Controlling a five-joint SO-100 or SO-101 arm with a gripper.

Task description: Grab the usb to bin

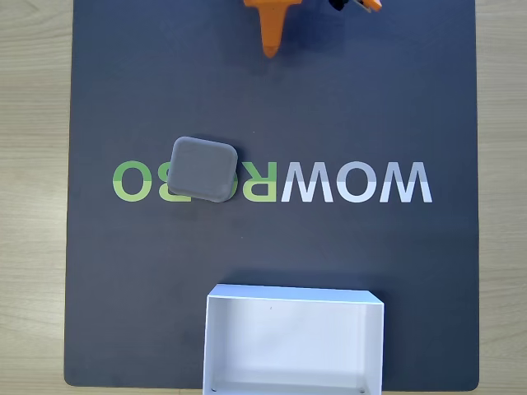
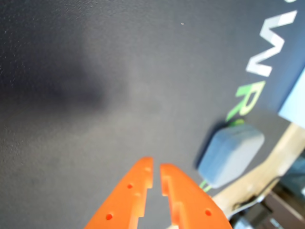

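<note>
gripper (image 2: 156, 171) nrly closed over mat (image 2: 119, 95), usb (image 2: 229, 155) just right.

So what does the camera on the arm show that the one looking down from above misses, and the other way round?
The wrist view shows both orange fingers of the gripper up close, nearly touching, holding nothing. The fixed view shows the whole white bin, which looks empty, most of the WOWROBO lettering and the wooden table around the mat. Both show the grey usb lying on the dark mat over the green letters, away from the gripper.

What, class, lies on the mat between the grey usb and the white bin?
Nothing visible: in the fixed view, bare dark mat with printed lettering separates the usb from the bin. The gripper also has open mat before it.
</note>
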